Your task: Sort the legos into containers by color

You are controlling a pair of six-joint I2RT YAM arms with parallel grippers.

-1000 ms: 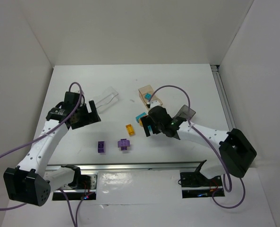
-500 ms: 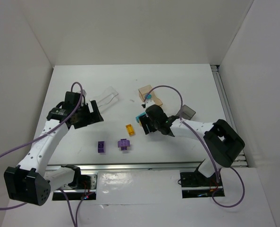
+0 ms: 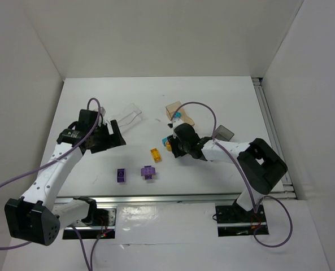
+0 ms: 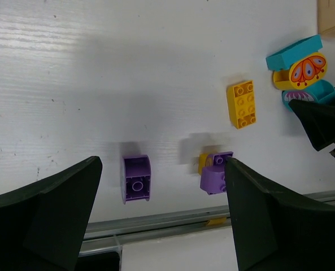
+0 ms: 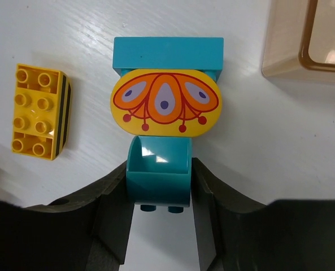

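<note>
Right jaws are gripping a small teal curved plastic brick on the desk; left jaws are standing open.

The teal lego is glossy plastic, the table matt and faintly grained.

I am looking down on a white table with a matt top. White walls are closing it in: a left wall, a far wall and a right wall. A silver metal rail is running along the near edge from left to right, and a thinner side rail is running down the table's right side. Up close, the tabletop is showing faint lengthwise streaks, and the near rail is glinting below it.
</note>
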